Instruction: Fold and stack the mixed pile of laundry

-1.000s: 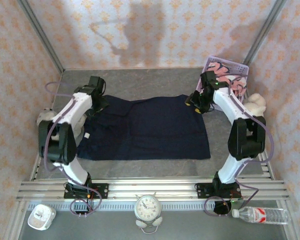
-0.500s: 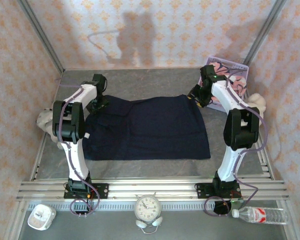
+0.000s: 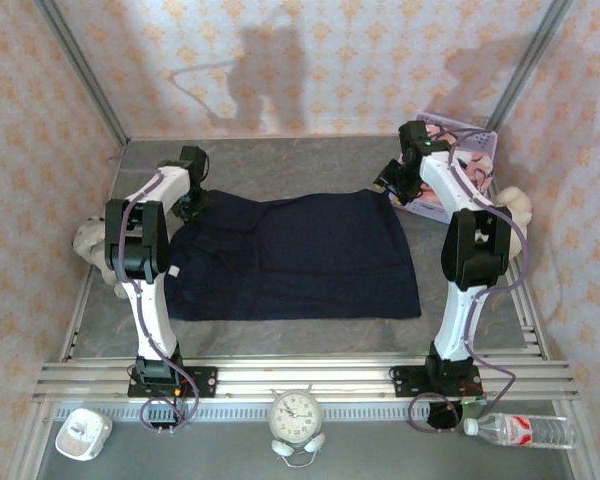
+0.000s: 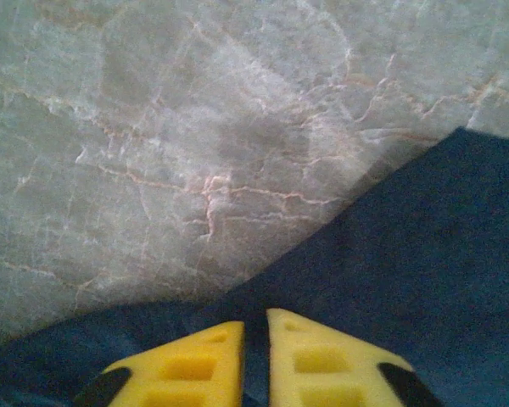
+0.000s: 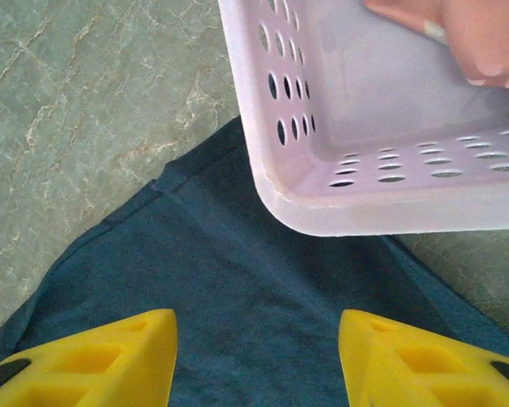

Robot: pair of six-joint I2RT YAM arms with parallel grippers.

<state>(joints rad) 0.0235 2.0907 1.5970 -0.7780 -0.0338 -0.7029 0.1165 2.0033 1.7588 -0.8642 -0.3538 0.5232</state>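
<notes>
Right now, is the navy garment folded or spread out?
Spread out: in the top view the navy garment lies as one wide flat sheet on the table.

- navy garment [image 5: 263, 322]: far corner hidden behind the basket [image 5: 382, 195] rim in your right wrist view; near part cut by the lower edge.
- basket: top and right sides cut off there.
- pink garment [image 5: 492, 42]: a cropped scrap, print unreadable.
- plush toy [image 3: 86, 240]: partly behind your right arm.
</notes>
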